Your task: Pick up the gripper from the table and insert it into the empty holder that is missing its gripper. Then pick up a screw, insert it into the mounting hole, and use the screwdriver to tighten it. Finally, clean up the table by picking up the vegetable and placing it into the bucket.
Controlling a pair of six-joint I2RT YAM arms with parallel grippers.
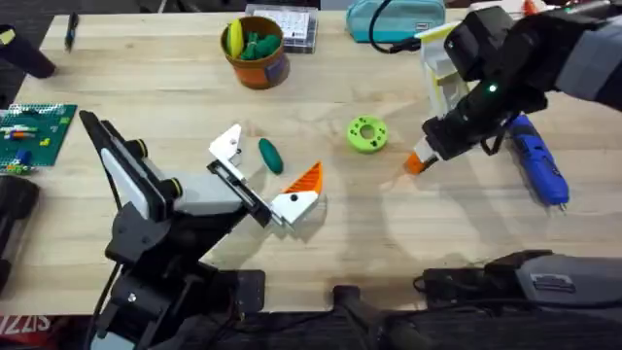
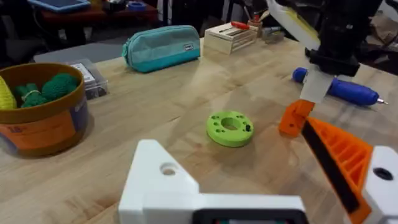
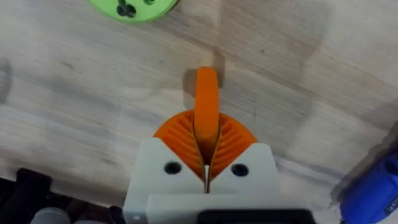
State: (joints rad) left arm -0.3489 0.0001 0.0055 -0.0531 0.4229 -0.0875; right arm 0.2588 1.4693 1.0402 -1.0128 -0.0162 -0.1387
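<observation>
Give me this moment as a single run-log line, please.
right gripper: shut on orange piece, above table | left gripper: open, one holder bare | vegetable: on table | screwdriver: untouched

Right gripper (image 3: pixel 206 163) pinched closed, left gripper (image 1: pixel 260 182) spread wide

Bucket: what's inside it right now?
The bucket holds a yellow corn cob and dark green knitted-looking pieces on top. Anything beneath them is covered. The small green vegetable lies on the table.
</observation>
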